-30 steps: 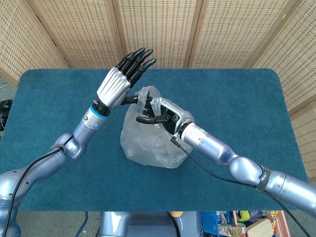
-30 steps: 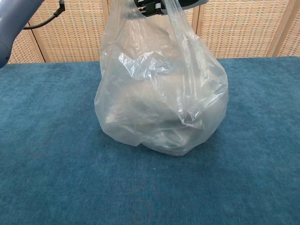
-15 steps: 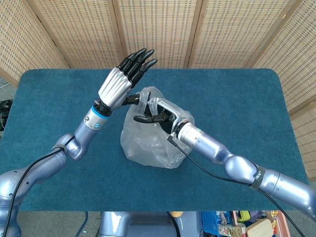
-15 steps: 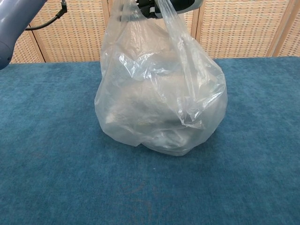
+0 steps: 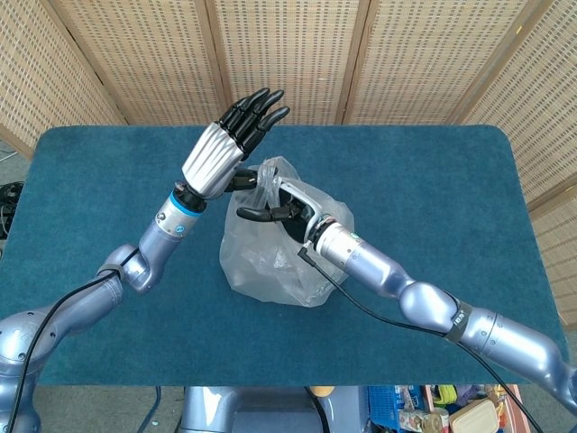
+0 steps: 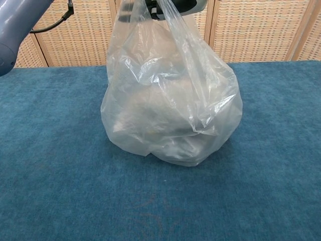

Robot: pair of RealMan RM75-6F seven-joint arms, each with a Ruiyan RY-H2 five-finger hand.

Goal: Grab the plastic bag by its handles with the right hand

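Head view shows the translucent, crinkled plastic bag standing on the blue-carpeted tabletop about midway between its left and right edges, nearer the back edge than the front, its bulging base resting on the cloth. The right hand sits at the bag's gathered top with its dark fingers curled through the twisted handles, so it appears clamped on them, most likely so the load hangs from the loops rather than from the thin film. The left hand is raised just beside the handles with fingers straight and apart; its thumb seems to touch the plastic, perhaps to steady the loops, though that contact is unclear. Chest view shows the bag's neck drawn upward and taut.
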